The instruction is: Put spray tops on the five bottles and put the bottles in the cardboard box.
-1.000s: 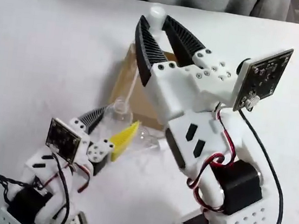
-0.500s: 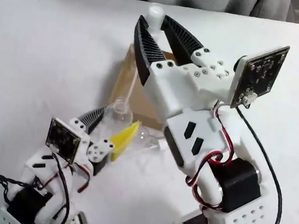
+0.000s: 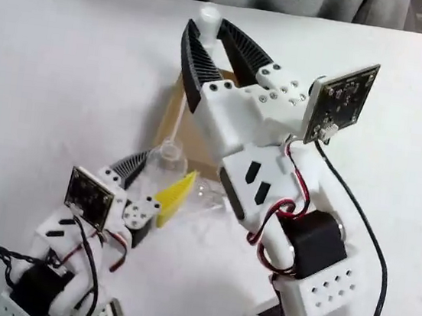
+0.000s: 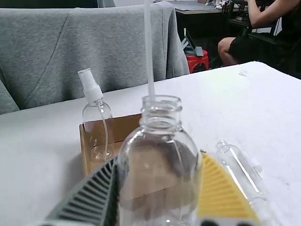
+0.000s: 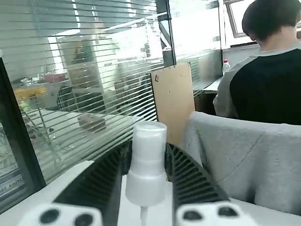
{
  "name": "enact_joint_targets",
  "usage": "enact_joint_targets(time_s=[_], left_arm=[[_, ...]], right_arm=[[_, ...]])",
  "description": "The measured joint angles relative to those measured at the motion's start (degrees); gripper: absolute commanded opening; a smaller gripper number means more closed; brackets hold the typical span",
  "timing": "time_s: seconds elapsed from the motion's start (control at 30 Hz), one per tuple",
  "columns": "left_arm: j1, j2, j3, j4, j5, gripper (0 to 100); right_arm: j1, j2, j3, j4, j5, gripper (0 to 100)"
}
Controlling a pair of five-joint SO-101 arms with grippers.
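Spray top shifts left above the bottle

Right jaws, clamped on the spray top (image 3: pixel 208 15), have drifted left since a second ago. Its tube (image 4: pixel 148 47) meets the neck of the bottle (image 3: pixel 166 156), which the left jaws pinch beside the box (image 3: pixel 168 118).

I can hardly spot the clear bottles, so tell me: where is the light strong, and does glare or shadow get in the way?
Right wrist view: bright windows behind blinds backlight the spray top. Left wrist view: the gripped bottle carries faint pale reflections, and the cardboard box shows through it. High view: even light on the white table, only faint shadows, no strong glare.
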Motion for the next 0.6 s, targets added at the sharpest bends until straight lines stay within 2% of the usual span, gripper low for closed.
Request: enact_joint_targets(time_s=[0.4,0.6], left_arm=[[0.00,0.00,0.00,0.00,0.00,2],[0.00,0.00,0.00,0.00,0.00,2]], right_arm=[[-2.55,-6.77,0.00,2.02,0.00,1.6],[-3.52,-3.87,0.00,2.02,3.96,1.6]])
